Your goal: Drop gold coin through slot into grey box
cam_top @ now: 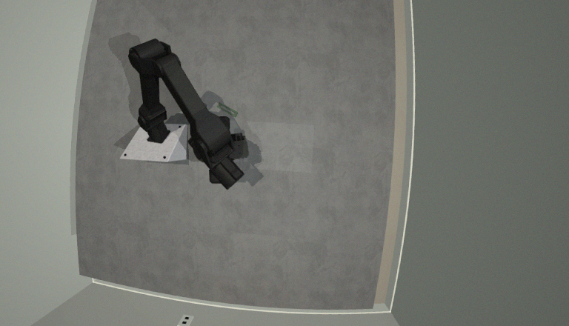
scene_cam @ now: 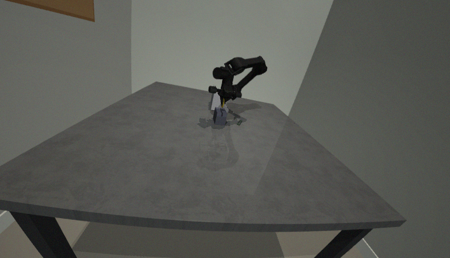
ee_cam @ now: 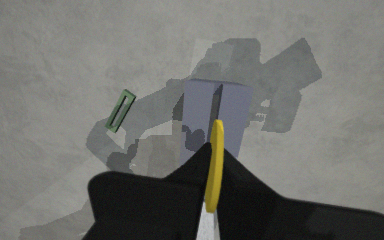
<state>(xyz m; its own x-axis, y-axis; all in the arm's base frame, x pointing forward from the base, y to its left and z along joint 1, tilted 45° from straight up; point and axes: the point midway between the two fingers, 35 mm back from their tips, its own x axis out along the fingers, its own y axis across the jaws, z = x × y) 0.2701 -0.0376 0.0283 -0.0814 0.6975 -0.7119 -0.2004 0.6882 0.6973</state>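
Observation:
My gripper (scene_cam: 222,99) (ee_cam: 212,148) is shut on the gold coin (scene_cam: 223,103) (ee_cam: 215,172), which is held on edge above the box. The closed grey box (scene_cam: 219,118) (ee_cam: 234,107) stands under the coin; in the top view the arm hides most or all of it. Its dark slot (ee_cam: 216,106) runs away from the coin in the wrist view. The coin looks close to the slot's line, with its far end over the slot. The coin's exact height above the lid is hard to tell. The green holder (cam_top: 235,113) (scene_cam: 239,122) (ee_cam: 131,95) is empty, left of the box in the wrist view.
The black arm (cam_top: 180,87) (scene_cam: 248,75) reaches over from its pale base (cam_top: 175,138) (scene_cam: 215,102). The holder lies on the grey table (cam_top: 293,221) (scene_cam: 149,175) a short way from the box. Arm shadows fall across the box and the table around it.

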